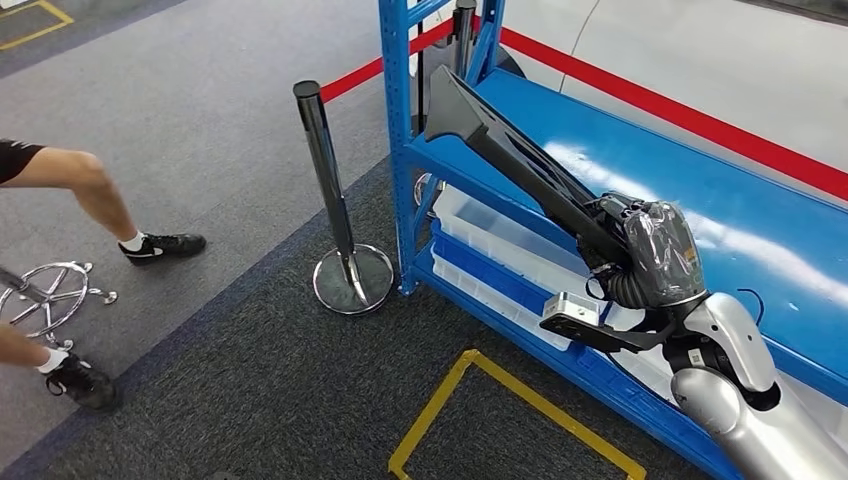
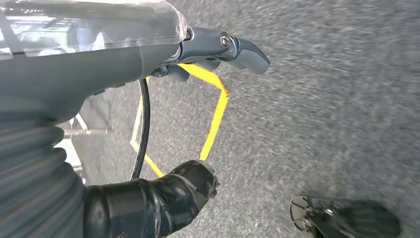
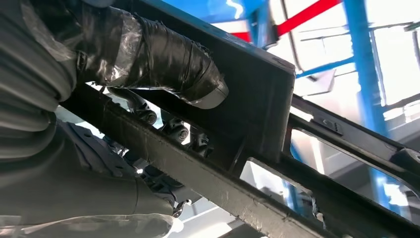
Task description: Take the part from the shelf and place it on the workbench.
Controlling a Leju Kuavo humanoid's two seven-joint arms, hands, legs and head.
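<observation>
In the head view the right arm (image 1: 745,400) comes in nearest, silver at the lower right, ending in the right hand (image 1: 645,250) under a clear plastic cover. That hand grips the part (image 1: 510,150), a long black frame-like piece that slants from the hand up toward the corner post of the blue shelf (image 1: 640,165). The part lies over the blue shelf board, its far end near the post; whether it touches the board I cannot tell. White bins (image 1: 490,235) sit on the lower level. Beside the shelf stands a black stanchion (image 1: 335,200) on a chrome base, a red belt (image 1: 680,115) runs behind, and yellow floor tape (image 1: 480,400) marks the dark carpet. A person's legs (image 1: 90,190) in black shoes are at the left, by a chrome chair base (image 1: 45,295)

The left wrist view shows the left hand (image 2: 188,114) above grey carpet and the yellow tape, thumb and fingers apart with nothing between them

In the right wrist view the right hand's taped thumb presses one face of the black part, fingers (image 3: 173,129) curled behind it, blue shelf posts beyond
</observation>
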